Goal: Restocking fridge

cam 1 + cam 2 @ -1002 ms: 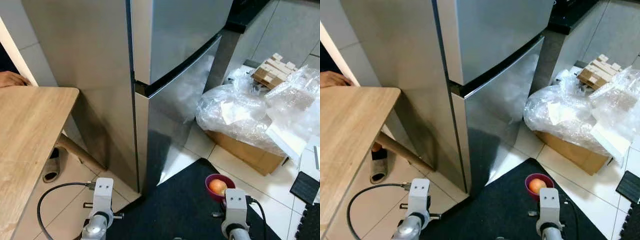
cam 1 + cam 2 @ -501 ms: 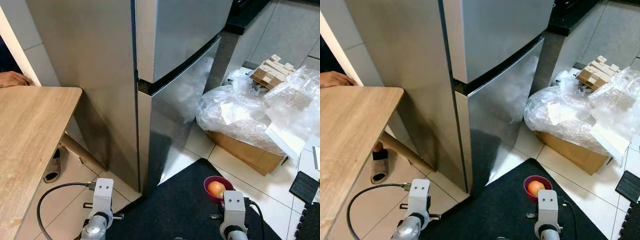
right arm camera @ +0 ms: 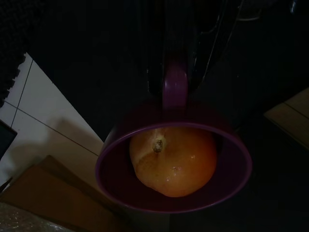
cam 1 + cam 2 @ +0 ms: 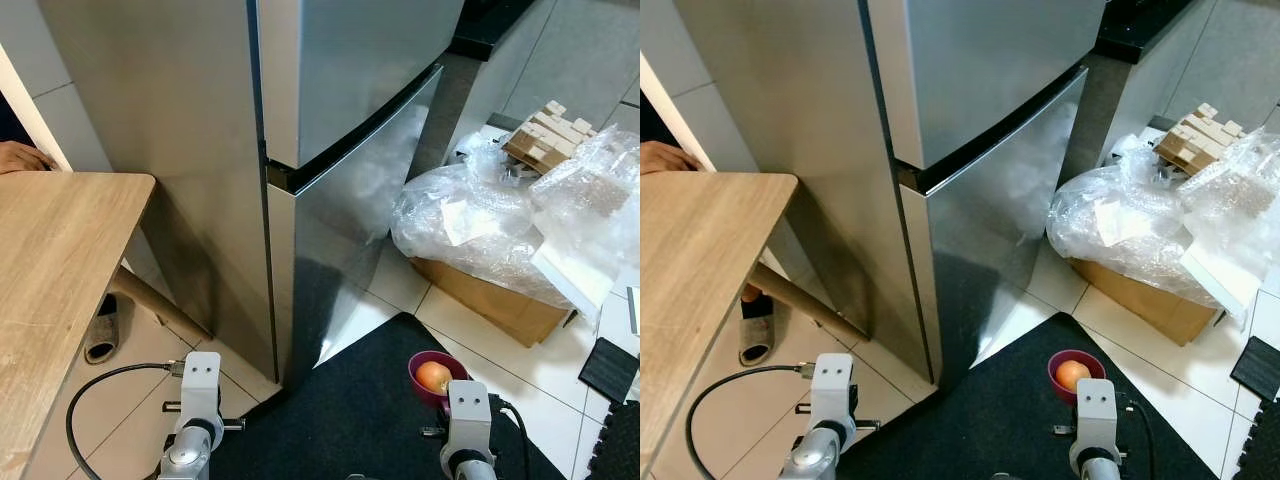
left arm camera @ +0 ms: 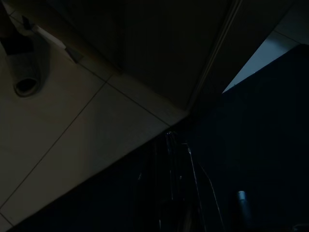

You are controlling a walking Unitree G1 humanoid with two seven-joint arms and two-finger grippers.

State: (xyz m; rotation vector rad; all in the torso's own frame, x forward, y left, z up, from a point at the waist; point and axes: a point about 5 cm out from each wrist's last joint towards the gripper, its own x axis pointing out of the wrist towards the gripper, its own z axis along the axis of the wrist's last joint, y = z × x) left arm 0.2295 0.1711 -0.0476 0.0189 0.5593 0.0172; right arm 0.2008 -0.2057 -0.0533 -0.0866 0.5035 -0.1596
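- The fridge [image 4: 330,130] stood closed before the robot, both steel doors shut, with a dark gap between the upper door and the lower door.
- The right gripper [image 3: 175,84] was low at the right, closed on the handle of a purple cup [image 3: 174,164]; the cup hung above the dark mat [image 4: 350,410].
- An orange fruit [image 3: 173,159] lay inside the cup.
- The left gripper [image 5: 169,193] hung low at the left over the edge of the mat and the tiled floor [image 4: 140,420]; the wrist view was too dark, so I cannot tell if its fingers were apart or together.
- A wooden table [image 4: 50,270] stood at the left, and a person's hand [image 4: 20,157] rested at its far edge.
- A slipper [image 4: 103,330] lay under the table.
- At the right of the fridge was a cardboard box [image 4: 490,295] covered with clear plastic wrap [image 4: 500,225].
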